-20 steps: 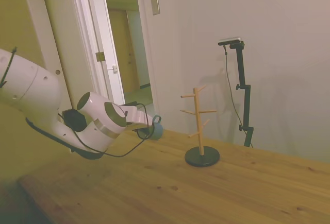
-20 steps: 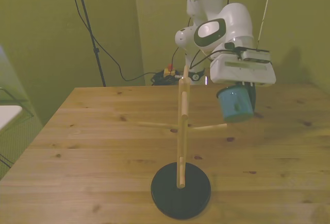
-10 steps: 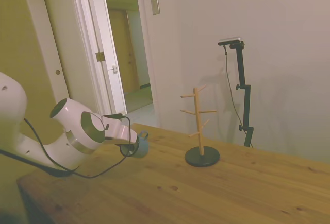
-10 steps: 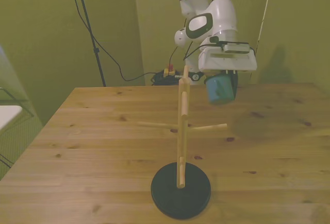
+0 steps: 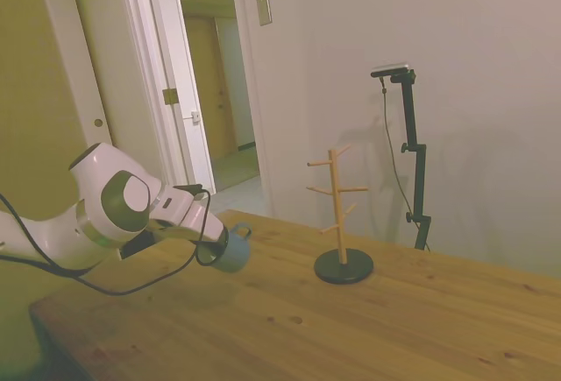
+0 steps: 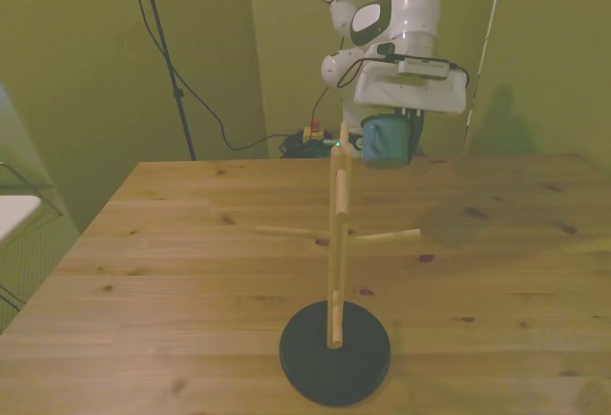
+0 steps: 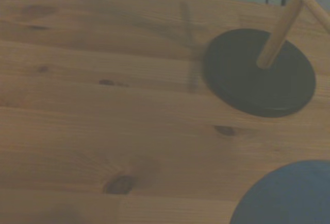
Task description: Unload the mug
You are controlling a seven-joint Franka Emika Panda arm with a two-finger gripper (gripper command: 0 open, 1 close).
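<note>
The blue-green mug (image 5: 233,249) hangs in the air over the table's left end in the side view, held by my gripper (image 5: 216,242), which is shut on it. In the front view the mug (image 6: 385,140) sits under the white hand of the gripper (image 6: 393,129), above the table's far edge and behind the rack's top. The wooden peg rack (image 5: 338,208) on its dark round base (image 6: 334,350) stands apart from the mug with bare pegs. A blurred blue curve of the mug (image 7: 290,195) shows in the wrist view, beside the rack base (image 7: 259,72).
The wooden table (image 6: 172,243) spreads around the rack. A thin dark stand with a cable (image 6: 164,52) rises behind the table at the front view's left. In the side view an open doorway (image 5: 215,92) lies behind the arm.
The arm has carried the mug away from the rack, back toward the table's far edge in the front view, and left and lower in the side view.
</note>
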